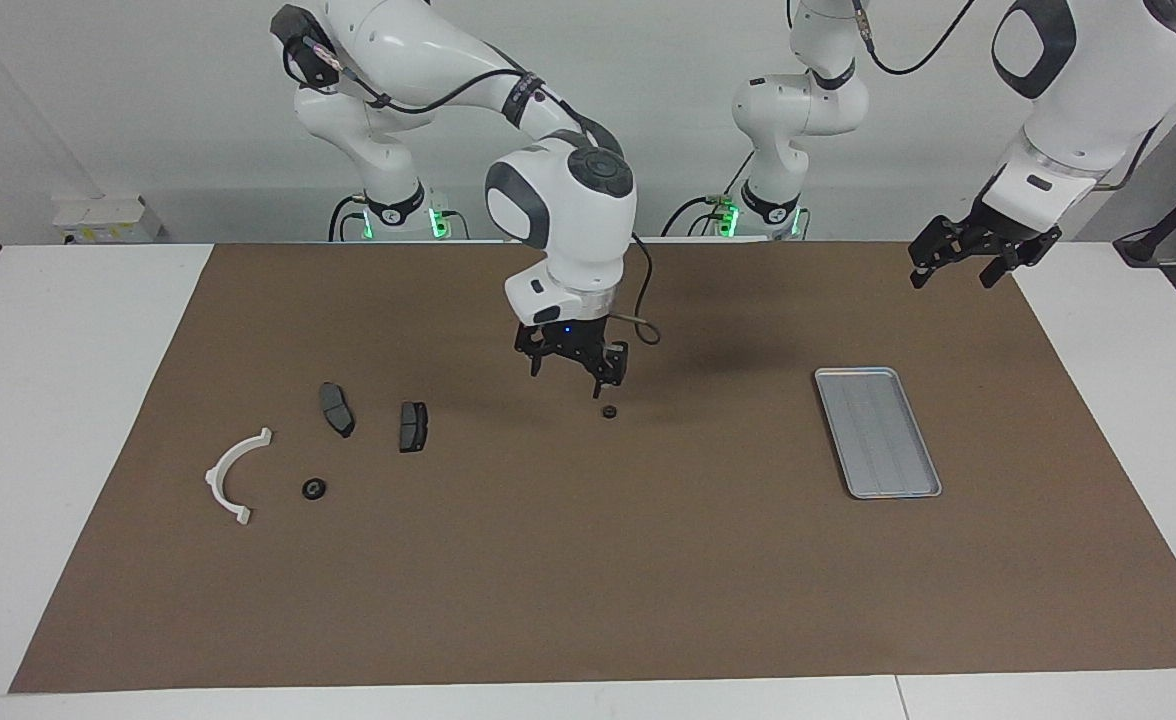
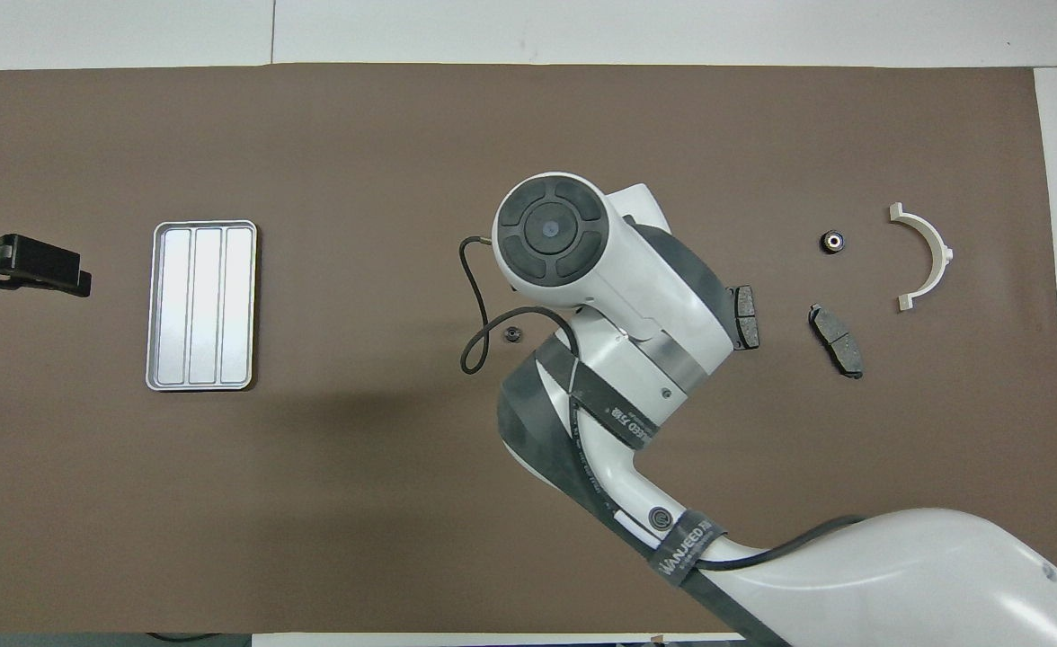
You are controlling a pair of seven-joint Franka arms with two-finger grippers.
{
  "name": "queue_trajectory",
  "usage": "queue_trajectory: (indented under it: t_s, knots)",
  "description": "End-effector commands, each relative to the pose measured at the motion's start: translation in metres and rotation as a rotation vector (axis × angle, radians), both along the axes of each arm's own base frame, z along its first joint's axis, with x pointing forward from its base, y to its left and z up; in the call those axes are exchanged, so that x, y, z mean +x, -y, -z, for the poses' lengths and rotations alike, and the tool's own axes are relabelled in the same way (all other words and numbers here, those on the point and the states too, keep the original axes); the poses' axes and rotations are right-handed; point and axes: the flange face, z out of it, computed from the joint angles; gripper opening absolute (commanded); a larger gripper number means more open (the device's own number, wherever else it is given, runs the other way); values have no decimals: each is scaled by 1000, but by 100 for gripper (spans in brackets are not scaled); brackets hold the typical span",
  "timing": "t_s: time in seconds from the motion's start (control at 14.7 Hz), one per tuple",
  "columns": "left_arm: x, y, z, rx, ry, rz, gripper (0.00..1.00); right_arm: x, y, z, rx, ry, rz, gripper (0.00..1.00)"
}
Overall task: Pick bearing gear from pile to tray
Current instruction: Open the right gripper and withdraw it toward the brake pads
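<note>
A brown mat (image 1: 588, 560) covers most of a white table (image 1: 58, 400), its edges leaving white strips at both ends. A plain pale wall stands at the robots' end, with green lights glowing at the two arm bases and a small white box on the table by the wall. The only writing that shows is white lettering on two black straps (image 2: 686, 550) around the right arm in the overhead view (one seems to read "WANJEED", though I cannot be sure).

Taking the tray (image 1: 877, 431) as landmark: it lies on the mat toward the left arm's end, with nothing in it. A small black bearing gear (image 1: 608, 411) lies alone on the mat, well apart from the tray toward the right arm's end. The right gripper (image 1: 574, 362) hangs raised just beside and above it, jaws spread wide, holding nothing. Well apart again lies the pile: two brake pads (image 1: 337, 408) (image 1: 413, 426), another black round piece (image 1: 314, 488) and a white half-ring (image 1: 234, 475).

The left gripper (image 1: 958, 262) waits in the air over the mat's edge, beside the tray, jaws wide and empty.
</note>
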Motion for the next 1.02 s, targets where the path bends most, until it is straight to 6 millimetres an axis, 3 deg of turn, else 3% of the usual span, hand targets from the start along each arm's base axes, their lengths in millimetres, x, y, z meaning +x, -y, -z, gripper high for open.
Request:
queue_trajectory:
  t_s: [0.0,0.47,0.68,0.95]
  knots:
    - [-5,0,-4,-7,-5,6,100,6,40,-26,4,-32,-55,100]
    - [-5,1,-5,-7,-4,7,100,30,171,-84,16,-88,-235,100]
    - [-5,1,-5,-7,-4,8,100,37,227,-96,6,-104,-321,100]
    - [-5,5,-4,-7,-5,15,100,46,291,-96,23,-116,-405,100]
